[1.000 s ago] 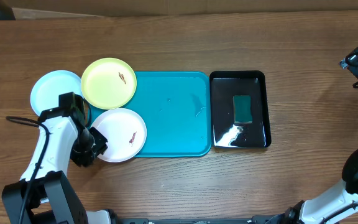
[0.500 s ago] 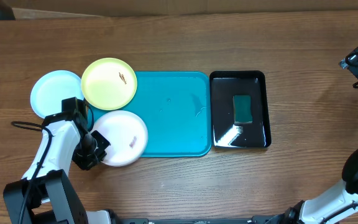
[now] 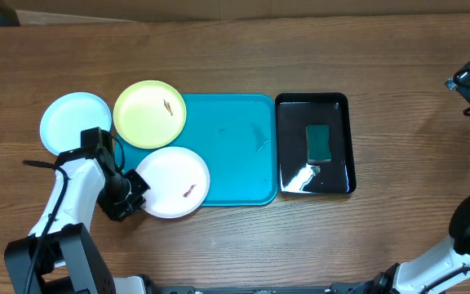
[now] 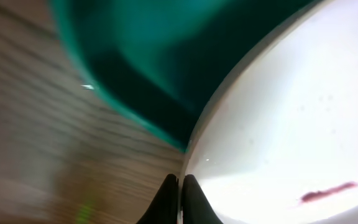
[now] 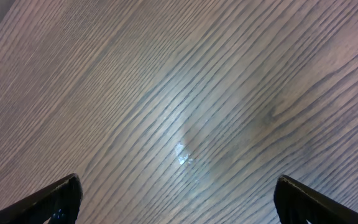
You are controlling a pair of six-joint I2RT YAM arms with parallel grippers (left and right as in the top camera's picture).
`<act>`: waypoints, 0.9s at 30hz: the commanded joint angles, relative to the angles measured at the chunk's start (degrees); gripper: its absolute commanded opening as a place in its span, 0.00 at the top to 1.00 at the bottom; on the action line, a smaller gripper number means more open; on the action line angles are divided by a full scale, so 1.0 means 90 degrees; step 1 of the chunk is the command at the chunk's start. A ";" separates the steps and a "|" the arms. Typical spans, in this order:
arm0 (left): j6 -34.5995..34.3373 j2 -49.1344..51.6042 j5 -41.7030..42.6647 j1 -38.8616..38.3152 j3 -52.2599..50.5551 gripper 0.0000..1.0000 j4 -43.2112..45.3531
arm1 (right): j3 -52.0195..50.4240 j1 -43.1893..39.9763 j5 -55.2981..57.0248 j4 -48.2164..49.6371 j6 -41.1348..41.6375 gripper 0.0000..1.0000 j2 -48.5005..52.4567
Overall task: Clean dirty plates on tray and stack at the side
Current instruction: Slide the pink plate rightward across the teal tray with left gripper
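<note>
Left gripper (image 4: 180,198) clamped on white plate (image 3: 174,181) rim, plate overlapping tray (image 3: 235,163) front-left corner (reddish smear on it), yellow-green plate (image 3: 149,114) at back-left corner, blue plate (image 3: 72,122) beside it on table (image 3: 219,49), right gripper (image 5: 179,196) spread wide w/ nothing held.

A brown wooden table (image 3: 219,49) with long grain fills the view; a paler tan strip (image 3: 219,10) borders its far edge.

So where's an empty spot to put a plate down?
The turquoise tray is bare between the white plate and the black tray. The table right of the black tray is bare too. Crowded: the left, with the yellow-green plate and blue plate.
</note>
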 commanded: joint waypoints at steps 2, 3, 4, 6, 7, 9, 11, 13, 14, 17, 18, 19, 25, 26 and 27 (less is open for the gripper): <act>0.0777 -0.0078 0.0777 -0.0012 0.0170 0.96 -0.0061 | 0.0061 -0.0012 -0.0005 0.0029 0.0010 0.00 0.0007; 0.0777 -0.0078 0.0777 -0.0012 0.0209 0.96 -0.0102 | 0.0061 -0.0012 -0.0005 0.0029 0.0010 0.00 0.0007; 0.0784 -0.0078 0.0780 -0.0015 0.0248 0.96 -0.0129 | 0.0061 -0.0012 -0.0005 0.0029 0.0010 0.00 0.0007; 0.0852 -0.0078 0.0879 -0.0053 0.0299 0.96 -0.0146 | 0.0061 -0.0012 -0.0005 0.0027 0.0010 0.00 0.0007; 0.0872 -0.0078 0.0974 -0.0107 0.0318 0.96 -0.0138 | 0.0061 -0.0012 -0.0005 0.0027 0.0010 0.00 0.0007; 0.0865 -0.0078 0.1064 -0.0257 0.0323 0.96 -0.0066 | 0.0061 -0.0012 -0.0005 0.0027 0.0010 0.00 0.0007; 0.0772 -0.0078 0.1124 -0.0440 0.0323 0.96 0.0061 | 0.0061 -0.0012 -0.0005 0.0027 0.0010 0.00 0.0007; 0.0500 -0.0078 0.1161 -0.0653 0.0321 0.96 0.0206 | 0.0061 -0.0012 -0.0005 0.0029 0.0010 0.00 0.0007; 0.0350 -0.0078 0.1173 -0.0755 0.0321 0.96 0.0272 | 0.0061 -0.0012 -0.0005 0.0029 0.0010 0.00 0.0007; -0.0061 -0.0078 0.1178 -0.1110 0.0321 0.96 0.0508 | 0.0061 -0.0012 -0.0005 0.0029 0.0010 0.00 0.0007; -0.0185 -0.0078 0.1173 -0.1241 0.0318 0.96 0.0600 | 0.0061 -0.0012 -0.0005 0.0027 0.0010 0.00 0.0007; -0.0325 -0.0078 0.1175 -0.1379 0.0316 0.96 0.0716 | 0.0061 -0.0012 -0.0005 0.0027 0.0010 0.00 0.0007; -0.1353 -0.0078 0.1093 -0.2178 0.0316 0.96 0.1479 | 0.0061 -0.0012 -0.0005 0.0027 0.0010 0.00 0.0007; -0.1506 -0.0078 0.1037 -0.2290 0.0316 0.96 0.1596 | 0.0061 -0.0012 -0.0005 0.0029 0.0010 0.00 0.0007; -0.1681 -0.0078 0.0950 -0.2404 0.0316 0.96 0.1693 | 0.0061 -0.0012 -0.0005 0.0027 0.0010 0.00 0.0007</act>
